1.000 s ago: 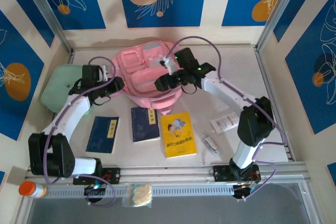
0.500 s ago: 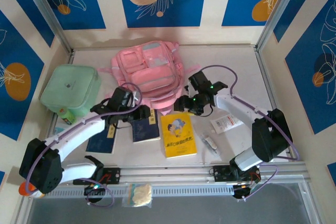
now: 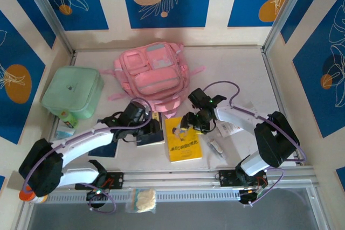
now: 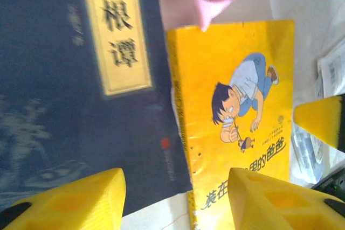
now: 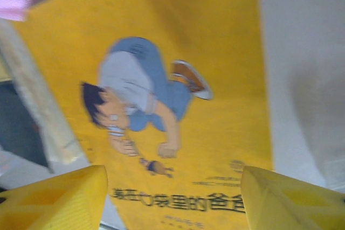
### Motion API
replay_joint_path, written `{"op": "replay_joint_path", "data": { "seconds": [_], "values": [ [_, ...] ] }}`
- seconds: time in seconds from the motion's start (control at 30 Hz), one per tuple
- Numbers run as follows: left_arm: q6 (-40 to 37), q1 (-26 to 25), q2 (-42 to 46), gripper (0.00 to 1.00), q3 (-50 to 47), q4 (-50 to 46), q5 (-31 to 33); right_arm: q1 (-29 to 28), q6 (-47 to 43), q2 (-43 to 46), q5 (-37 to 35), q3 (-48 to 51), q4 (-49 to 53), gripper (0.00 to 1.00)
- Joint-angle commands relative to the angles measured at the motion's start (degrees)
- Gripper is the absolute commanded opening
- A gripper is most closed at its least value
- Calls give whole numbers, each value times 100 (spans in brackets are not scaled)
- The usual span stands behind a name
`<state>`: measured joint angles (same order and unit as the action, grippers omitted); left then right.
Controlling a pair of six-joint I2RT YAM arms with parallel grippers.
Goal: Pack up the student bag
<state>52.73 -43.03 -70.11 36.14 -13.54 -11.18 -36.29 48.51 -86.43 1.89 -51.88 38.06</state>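
We see a left arm (image 3: 81,143) and a right arm (image 3: 241,115) with smooth white shells and chunky black joints, each bolted to a small black base (image 3: 235,176). A thin purple cable (image 3: 222,83) loops along each arm, and a tiny green light (image 3: 204,100) glows on the right arm's black wrist. Up close, the left fingers (image 4: 75,200) and the right fingers (image 5: 59,200) are fat yellow blocks with slanted tops.
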Motion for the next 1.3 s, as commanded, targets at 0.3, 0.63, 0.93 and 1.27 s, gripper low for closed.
{"op": "replay_joint_path", "data": {
  "seconds": [0.3,0.63,0.93,1.27],
  "values": [
    [789,-962,-1489,41,59,1464,129,237,-57,178,299,675,-133,69],
    [695,-1216,-1919,40,361,1055,316,181,-208,127,712,858,-439,70],
    [640,-1266,-2051,39,486,721,594,96,-330,398,712,676,-291,73],
    [563,-1262,-2077,37,543,633,621,-33,-382,412,249,665,449,75]
  ]
}}
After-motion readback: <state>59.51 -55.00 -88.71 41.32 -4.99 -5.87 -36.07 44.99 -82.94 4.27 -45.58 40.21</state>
